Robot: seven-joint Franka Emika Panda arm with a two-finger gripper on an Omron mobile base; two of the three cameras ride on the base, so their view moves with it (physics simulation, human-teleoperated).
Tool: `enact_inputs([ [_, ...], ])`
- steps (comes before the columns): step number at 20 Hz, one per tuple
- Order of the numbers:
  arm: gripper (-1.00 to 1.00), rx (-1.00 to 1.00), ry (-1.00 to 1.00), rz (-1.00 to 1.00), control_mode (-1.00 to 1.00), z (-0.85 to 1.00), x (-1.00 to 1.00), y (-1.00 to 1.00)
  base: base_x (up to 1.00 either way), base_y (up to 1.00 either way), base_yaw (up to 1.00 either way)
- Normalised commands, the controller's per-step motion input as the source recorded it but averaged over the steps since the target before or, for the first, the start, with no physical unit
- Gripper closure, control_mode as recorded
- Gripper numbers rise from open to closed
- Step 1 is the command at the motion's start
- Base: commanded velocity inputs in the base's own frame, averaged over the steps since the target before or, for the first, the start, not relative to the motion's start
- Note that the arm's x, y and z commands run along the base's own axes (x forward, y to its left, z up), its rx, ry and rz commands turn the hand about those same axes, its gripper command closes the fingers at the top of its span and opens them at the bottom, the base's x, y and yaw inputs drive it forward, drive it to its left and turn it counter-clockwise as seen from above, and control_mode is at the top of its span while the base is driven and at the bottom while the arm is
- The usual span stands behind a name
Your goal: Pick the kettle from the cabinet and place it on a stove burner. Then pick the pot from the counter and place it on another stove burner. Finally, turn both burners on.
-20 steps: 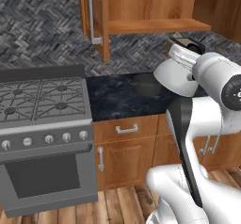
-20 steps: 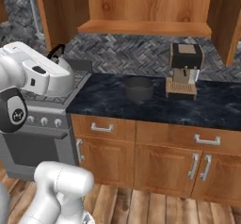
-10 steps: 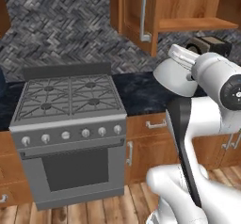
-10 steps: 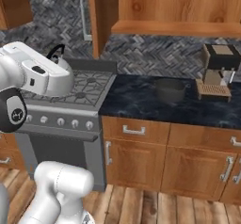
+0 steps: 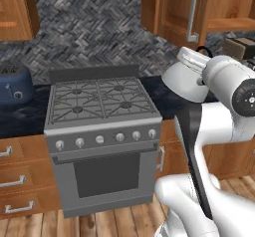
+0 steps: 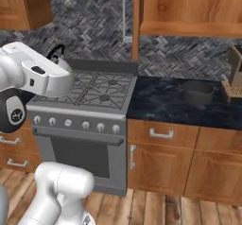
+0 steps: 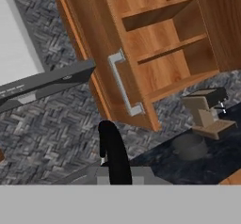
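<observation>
Above the right edge of the grey steel stove (image 5: 102, 112), my hand is shut tight on the small silvery-white round kettle (image 5: 185, 76). I think next I lower it onto a burner (image 5: 125, 104).

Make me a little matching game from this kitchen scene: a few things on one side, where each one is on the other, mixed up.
Things:
1. kettle
2. pot
3. toaster
4. coffee machine

Places:
A. on the counter right of the stove
B. on the counter left of the stove
C. held up at the robot's hand, beside the stove
D. at the far right, beyond the pot

Pairs: 1-C, 2-A, 3-B, 4-D
</observation>
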Motion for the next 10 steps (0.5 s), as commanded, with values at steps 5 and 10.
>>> enact_inputs([
  [5,1.00,0.00,0.00,0.00,1.00,0.00,0.00,0.00,0.49,0.30,0.00],
  [10,1.00,0.00,0.00,0.00,1.00,0.00,0.00,0.00,0.66,0.30,0.00],
])
